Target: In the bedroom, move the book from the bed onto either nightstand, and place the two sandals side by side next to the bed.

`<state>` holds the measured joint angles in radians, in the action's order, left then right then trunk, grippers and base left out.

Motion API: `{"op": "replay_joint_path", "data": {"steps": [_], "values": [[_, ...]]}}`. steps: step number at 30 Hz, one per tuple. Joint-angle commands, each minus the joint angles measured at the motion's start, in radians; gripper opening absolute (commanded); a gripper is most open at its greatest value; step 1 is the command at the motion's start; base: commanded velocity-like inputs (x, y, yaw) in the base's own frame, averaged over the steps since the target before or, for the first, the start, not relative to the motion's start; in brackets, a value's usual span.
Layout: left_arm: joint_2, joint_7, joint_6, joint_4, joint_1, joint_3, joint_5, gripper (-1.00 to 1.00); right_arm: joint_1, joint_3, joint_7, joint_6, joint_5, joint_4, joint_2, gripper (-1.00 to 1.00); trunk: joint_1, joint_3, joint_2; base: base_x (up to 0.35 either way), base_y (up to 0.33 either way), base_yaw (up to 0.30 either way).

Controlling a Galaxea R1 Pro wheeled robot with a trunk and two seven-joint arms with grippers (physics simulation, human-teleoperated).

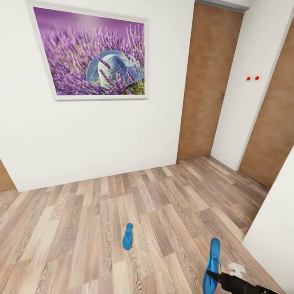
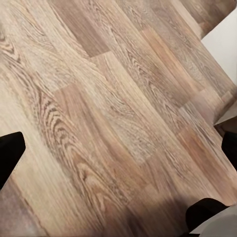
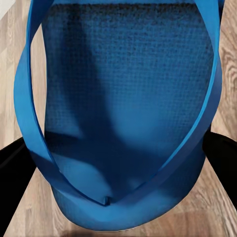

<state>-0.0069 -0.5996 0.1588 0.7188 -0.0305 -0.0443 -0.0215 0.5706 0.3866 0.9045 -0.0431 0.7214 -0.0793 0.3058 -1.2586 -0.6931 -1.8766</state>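
Head view: right gripper [image 1: 213, 274] grips one sandal [image 1: 212, 265]; other sandal [image 1: 128, 236] lies apart; left gripper's state unclear.

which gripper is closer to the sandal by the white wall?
Right. The right gripper straddles that sandal, its fingers either side. The left gripper hangs over bare floor.

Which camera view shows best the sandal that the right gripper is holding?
The right wrist view shows the held sandal best: its textured sole and both straps are close and sharp between the dark fingers. The head view shows it whole but small, beside the right gripper. The left wrist view looks at the wood floor.
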Motion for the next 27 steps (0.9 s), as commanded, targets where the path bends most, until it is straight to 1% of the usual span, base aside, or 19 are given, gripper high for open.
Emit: {"op": "replay_joint_path", "data": {"steps": [1, 9, 11, 27], "values": [[-0.001, -0.006, 0.0, 0.001, 0.0, -0.004, -0.002, 1.0, 0.002, 0.008, 0.005, -0.004, 0.007, -0.004, -0.001, -1.0, 0.0, -0.001, 0.0, 0.07, 0.012, 0.0], [-0.001, -0.006, -0.001, 0.001, 0.0, -0.003, -0.003, 1.0, 0.002, 0.008, 0.004, -0.004, 0.007, -0.004, -0.003, -1.0, 0.0, -0.001, 0.0, 0.021, 0.003, 0.0], [-0.001, -0.006, -0.001, 0.001, 0.0, -0.004, -0.003, 1.0, 0.002, 0.008, 0.004, -0.004, 0.007, -0.004, -0.004, -1.0, 0.0, -0.001, 0.0, 0.167, 0.034, 0.0], [-0.001, -0.006, -0.001, 0.001, 0.0, -0.003, -0.002, 1.0, 0.002, 0.008, 0.004, -0.004, 0.007, -0.004, -0.005, -1.0, 0.0, -0.001, 0.0, 0.304, 0.069, 0.0]]}}
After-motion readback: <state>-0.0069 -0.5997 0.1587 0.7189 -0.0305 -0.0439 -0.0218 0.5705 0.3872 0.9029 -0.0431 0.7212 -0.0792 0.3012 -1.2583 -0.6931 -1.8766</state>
